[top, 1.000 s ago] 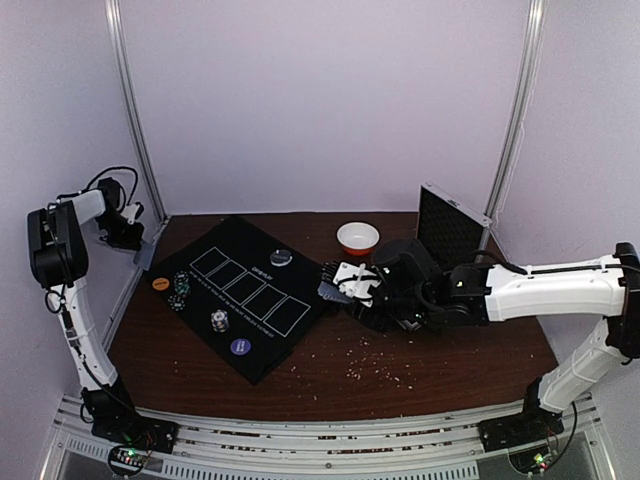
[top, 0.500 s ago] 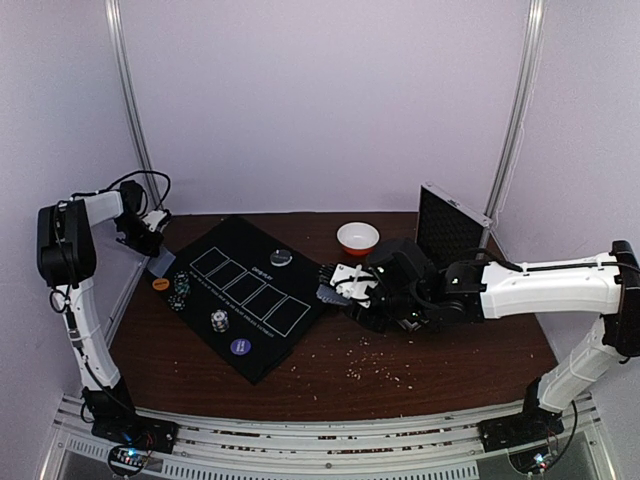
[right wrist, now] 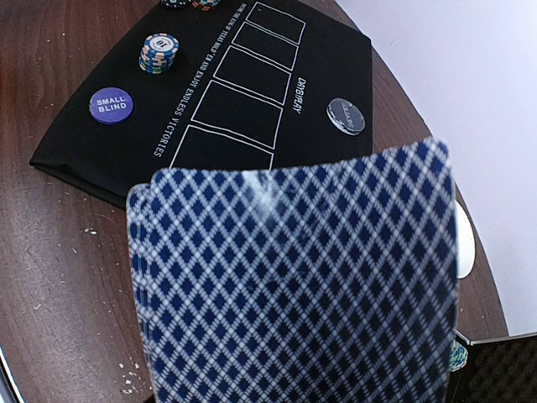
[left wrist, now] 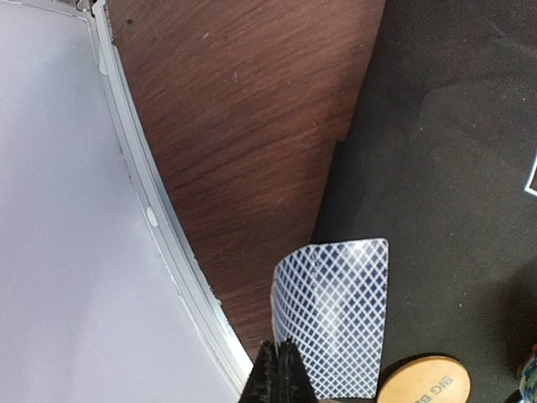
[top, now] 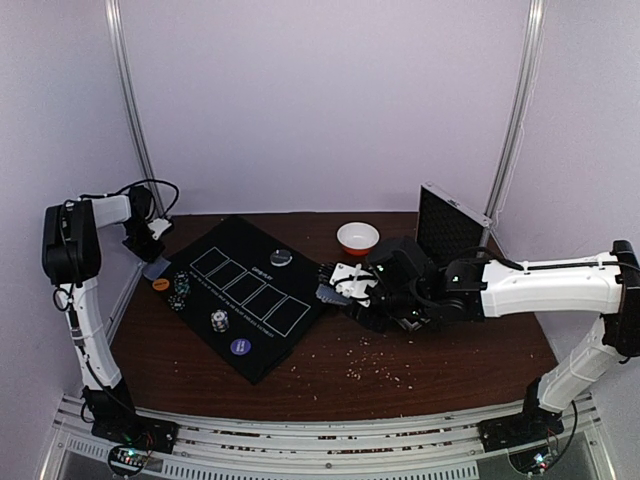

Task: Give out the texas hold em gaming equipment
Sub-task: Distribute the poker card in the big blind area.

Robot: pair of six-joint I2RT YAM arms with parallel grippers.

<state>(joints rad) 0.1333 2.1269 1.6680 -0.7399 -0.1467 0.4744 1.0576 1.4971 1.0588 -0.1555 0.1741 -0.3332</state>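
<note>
card (left wrist: 336,315) pinched in l claw (left wrist: 278,361) by mat (left wrist: 453,168) edge; r claw (top: 345,283) clamps deck (right wrist: 294,285).

Left arm swings in from the wall side toward the table. The left gripper (left wrist: 278,374), pinching a playing card (left wrist: 336,323), now hangs at the left edge of the black mat (left wrist: 453,168), the card just beside the orange disc (left wrist: 424,382). The right gripper (top: 338,285), clamped on its stack of cards (right wrist: 294,285), has edged slightly left toward the mat.

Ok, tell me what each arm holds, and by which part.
Left fingers: one playing card, pinched at a corner. Right fingers: a stack of cards, hold hidden.
</note>
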